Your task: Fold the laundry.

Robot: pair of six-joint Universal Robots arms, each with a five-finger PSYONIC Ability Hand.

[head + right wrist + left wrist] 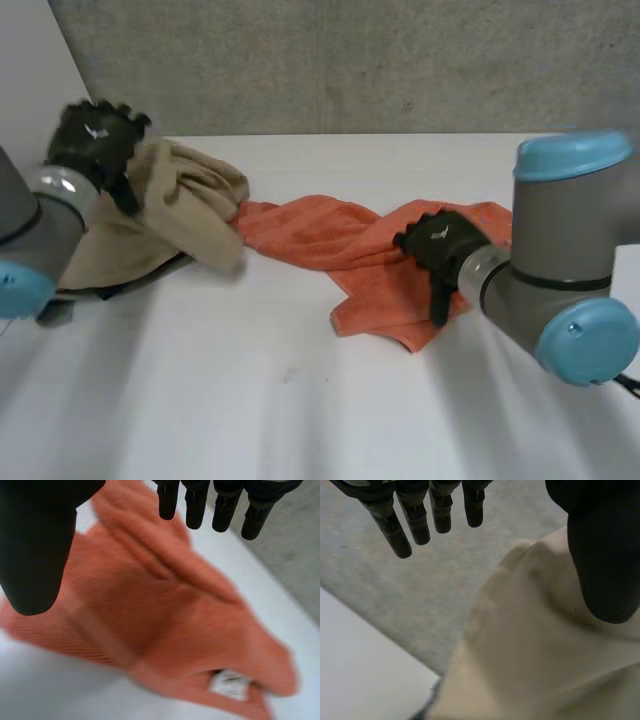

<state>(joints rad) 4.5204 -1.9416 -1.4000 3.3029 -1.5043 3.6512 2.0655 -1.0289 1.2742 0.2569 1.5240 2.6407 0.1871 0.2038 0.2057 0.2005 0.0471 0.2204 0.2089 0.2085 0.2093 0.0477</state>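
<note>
On the white table (300, 400) I have several pieces of laundry, crumpled and not folded yet. A beige cloth (190, 200) is heaped at my left side. An orange towel (320, 235) stretches from the beige heap's edge, where the two touch, across to my right.

My left hand (95, 140) hangs over the far part of the beige heap. In its wrist view the fingers (415, 520) are straight and spread, and the thumb (602, 555) sits against or just above the cloth, so it grips nothing. My right hand (440, 245) is over the right part of the orange towel. Its fingers (195, 505) are straight, its thumb (35, 545) stands apart from them, and it holds nothing either. Below that palm the towel lies in thick ridges, with a small white label (229, 685) showing at one edge.

I judge this to be the very start: picking a piece and getting hold of it. The next move calls for pinching an edge or corner of the orange towel, moving the beige heap off to the left, and spreading the towel flat before any fold. The bunched ridges make a true corner hard to find.

Something dark pokes out under the beige heap's near edge (110, 290), and I cannot tell what. The table looks smooth and plain, with bare room in front. Behind it stands a rough grey wall (350, 60), with a white panel (30, 60) at the left.
</note>
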